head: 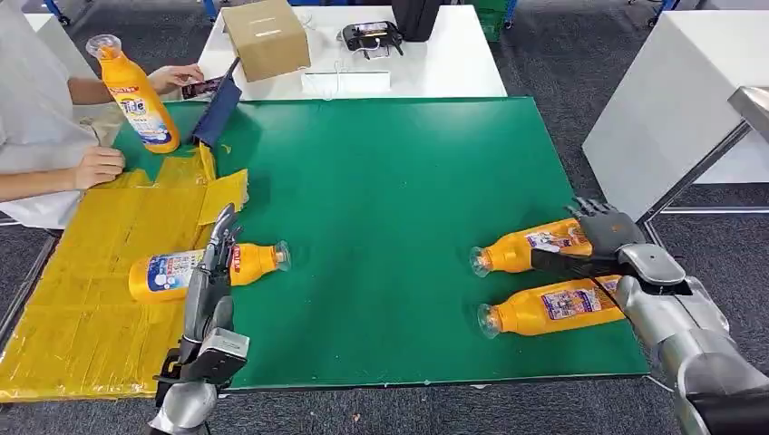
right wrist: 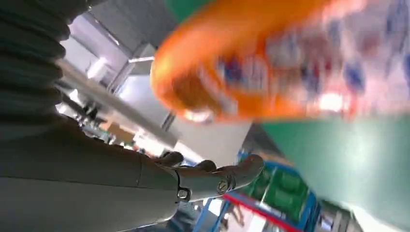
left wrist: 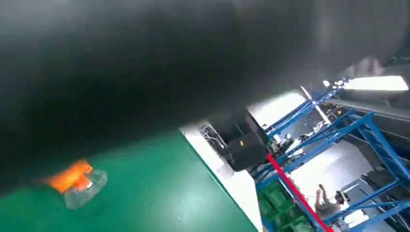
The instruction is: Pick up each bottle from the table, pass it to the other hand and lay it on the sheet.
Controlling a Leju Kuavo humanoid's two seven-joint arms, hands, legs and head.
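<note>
Green mat (head: 390, 199) covers the table, w/ a white table (head: 453, 63) beyond it and grey floor around; everything below is placed relative to that mat. Yellow sheet (head: 100, 272) overlaps the mat's left edge. One bottle (head: 168, 272) lies on its side across the sheet/mat border, cap toward mat centre; the left hand (head: 216, 263) stands over it, fingers straight and close together, nothing gripped. Left wrist view shows a clear cap (left wrist: 84, 186) on green. Two more bottles lie on the mat's right part, caps toward centre: the far bottle (head: 530, 246) and the near bottle (head: 549, 308). Right hand (head: 608, 237) sits at the far bottle's base end, fingers spread over it; can't tell if it's actually gripped yet, and the right wrist view is a blur of orange label. Step in hand, prob.: grasp the far bottle w/ the right hand. To do it well: wrap the body near mid-label, not the very base, so it won't pivot; lift clear of the near bottle just beside it; keep the neck free for the left hand to take. A 4th bottle (head: 136, 95) stands upright on the mat's far-left corner, by a person's hand (head: 177, 77); its label reads "Tide". Other labels too small to read. Cardboard box (head: 266, 38) sits on the white table.
</note>
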